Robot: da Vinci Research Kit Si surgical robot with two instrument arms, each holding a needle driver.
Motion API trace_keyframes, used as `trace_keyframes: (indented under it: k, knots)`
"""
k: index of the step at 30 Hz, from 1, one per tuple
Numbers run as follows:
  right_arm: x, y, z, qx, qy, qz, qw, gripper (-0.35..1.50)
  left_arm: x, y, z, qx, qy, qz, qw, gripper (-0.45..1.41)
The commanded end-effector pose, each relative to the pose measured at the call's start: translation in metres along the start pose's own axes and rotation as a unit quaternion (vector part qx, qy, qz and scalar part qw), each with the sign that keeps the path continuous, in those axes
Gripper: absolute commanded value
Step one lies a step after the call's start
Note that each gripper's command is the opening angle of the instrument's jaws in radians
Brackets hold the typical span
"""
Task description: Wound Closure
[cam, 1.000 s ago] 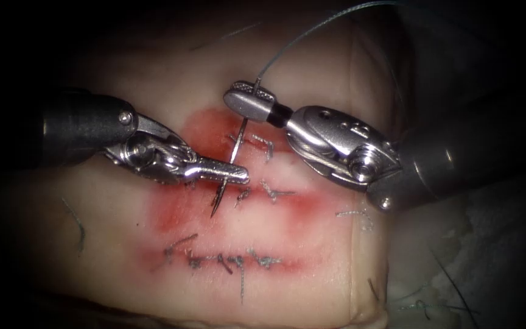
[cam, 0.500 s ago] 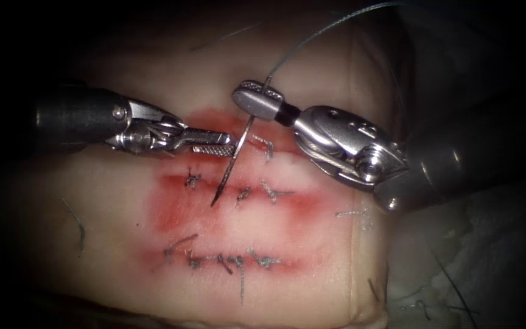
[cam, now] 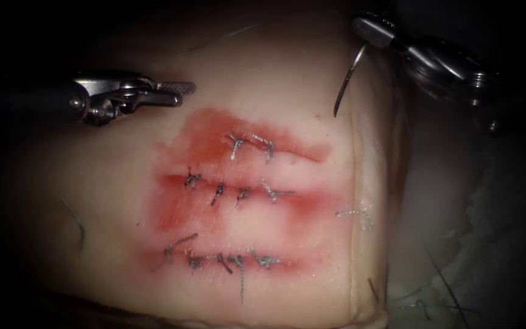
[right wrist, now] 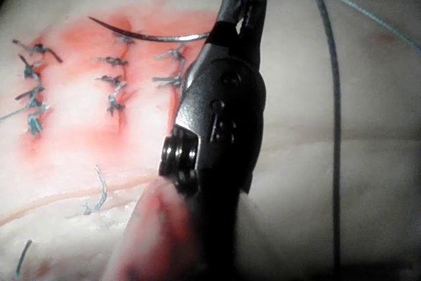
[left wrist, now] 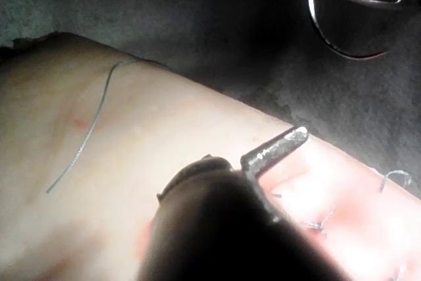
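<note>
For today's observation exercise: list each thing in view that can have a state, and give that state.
Left tool: holds nothing.
Right tool: jaws shut on the needle near its thread end.
Needle: clear of the tissue, held above it.
Tissue: three stitched cuts, red fluid around them.
Thread: hangs loose.

Right tool (cam: 369,31) holds the needle (cam: 345,79) clear above the tissue (cam: 287,79). Open room lies between it and the left tool (cam: 175,91). Stitches (cam: 238,195) lie below both.

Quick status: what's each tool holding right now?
Left tool: jaws slightly open, holding nothing.
Right tool: jaws shut on the needle near its thread end; needle clear of the tissue.
</note>
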Motion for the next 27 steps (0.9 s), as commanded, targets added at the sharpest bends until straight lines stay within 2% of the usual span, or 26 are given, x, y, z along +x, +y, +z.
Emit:
trace_keyframes:
  k: [1, 3, 4, 5, 7, 9, 11, 14, 15, 17, 19, 21, 22, 24, 26, 27]
  knots:
    - [0.0006, -0.0002, -0.0001, 0.002, 0.01, 0.001, 1.0, -0.35, -0.0005, 0.0009, 0.0009, -0.009, 0.007, 0.006, 1.0, 1.38]
    - [0.0005, -0.0007, -0.0001, 0.008, 0.015, -0.014, 1.0, -0.35, -0.0002, 0.0018, 0.0012, -0.018, 0.017, 0.009, 1.0, 1.38]
    - [0.0004, -0.0008, -0.0001, 0.008, 0.018, -0.052, 0.998, -0.35, 0.0, 0.002, 0.0014, -0.019, 0.02, 0.005, 1.0, 1.4]
    - [0.0003, -0.001, -0.0001, -0.02, 0.027, -0.104, 0.994, -0.35, 0.0003, 0.002, 0.0016, -0.013, 0.027, 0.005, 1.0, 1.31]
    - [0.0, -0.0014, -0.0004, -0.136, 0.057, -0.16, 0.976, -0.35, 0.0008, 0.0016, 0.0017, 0.012, 0.057, -0.011, 0.998, 1.08]
    - [-0.0001, -0.0016, -0.0005, -0.167, 0.071, -0.158, 0.971, -0.35, 0.0013, 0.0008, 0.002, 0.028, 0.07, -0.019, 0.997, 0.91]
    - [-0.0003, -0.0017, -0.0006, -0.167, 0.051, -0.166, 0.971, -0.35, 0.0019, 0.0001, 0.0023, 0.031, 0.073, -0.011, 0.997, 0.78]
    - [-0.0012, -0.0014, -0.0003, -0.109, 0.009, -0.163, 0.981, -0.35, 0.0027, -0.0008, 0.003, 0.016, 0.085, 0.022, 0.996, 0.49]
    - [-0.0015, -0.0012, 0.0001, -0.09, -0.002, -0.155, 0.984, -0.35, 0.0029, -0.0011, 0.0033, 0.01, 0.09, 0.023, 0.996, 0.46]
    - [-0.0015, -0.0007, 0.0002, -0.088, -0.021, -0.141, 0.986, -0.35, 0.0034, -0.0016, 0.0039, 0.006, 0.1, 0.027, 0.995, 0.48]
    - [-0.0014, -0.0002, 0.0003, -0.082, -0.027, -0.14, 0.986, -0.35, 0.0037, -0.0019, 0.0046, 0.015, 0.114, 0.065, 0.991, 0.51]
    - [-0.0013, -0.0002, 0.0005, -0.078, -0.029, -0.182, 0.98, -0.35, 0.004, -0.0022, 0.0052, 0.006, 0.129, 0.074, 0.989, 0.42]
    - [-0.0012, -0.0002, 0.0006, -0.078, -0.029, -0.185, 0.979, -0.35, 0.0042, -0.0024, 0.0056, -0.001, 0.142, 0.094, 0.985, 0.34]
    - [-0.0009, -0.0001, 0.0005, -0.08, -0.032, -0.198, 0.976, -0.35, 0.0046, -0.0024, 0.0064, -0.002, 0.16, 0.155, 0.975, 0.31]
    - [-0.0006, 0.0, 0.0006, -0.079, -0.029, -0.223, 0.971, -0.35, 0.0053, -0.002, 0.0074, -0.03, 0.146, 0.187, 0.971, 0.26]
    - [-0.0004, 0.0, 0.0007, -0.084, -0.029, -0.244, 0.966, -0.35, 0.0058, -0.0017, 0.0078, -0.043, 0.136, 0.221, 0.965, 0.22]
